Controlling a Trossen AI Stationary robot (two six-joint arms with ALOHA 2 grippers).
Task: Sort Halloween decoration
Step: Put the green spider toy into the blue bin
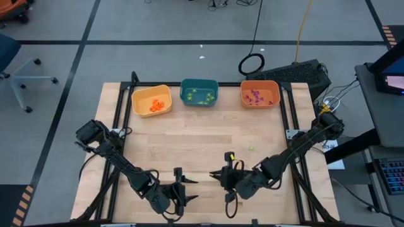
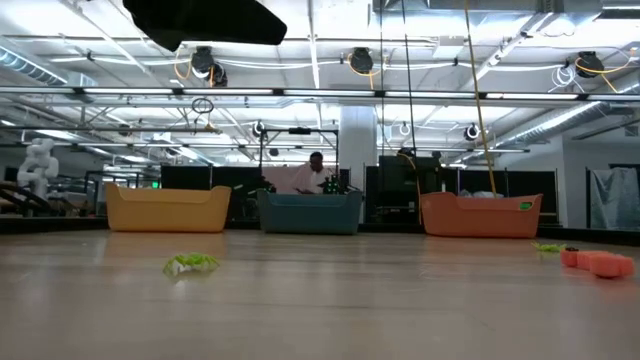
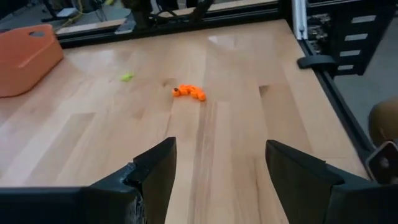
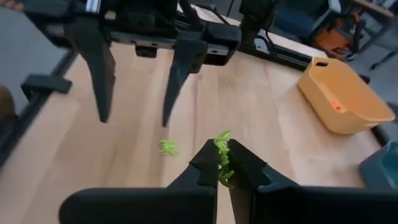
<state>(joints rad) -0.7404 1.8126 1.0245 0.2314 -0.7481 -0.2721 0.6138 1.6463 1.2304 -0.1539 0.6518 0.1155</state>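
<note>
On my left, the left pincer (image 1: 183, 187) hung over the pale wood-plank desk (image 1: 189, 142) with its tapered dark fingers spread wide, gripping nothing. Ahead of it lay a knobbly orange trinket (image 3: 189, 92) and a small light-green trinket (image 3: 127, 77). Along the far edge stood the smooth plastic yellow bin (image 1: 151, 100), teal bin (image 1: 199, 92) and orange bin (image 1: 259, 94), each holding sorted bits. On my right, the right pincer (image 4: 222, 167) had clamped on a spiky green trinket (image 4: 222, 148); another green piece (image 4: 167, 147) lay just beside.

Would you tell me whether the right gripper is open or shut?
Shut: the right gripper pinches a small light-green trinket between its dark fingers.
</note>
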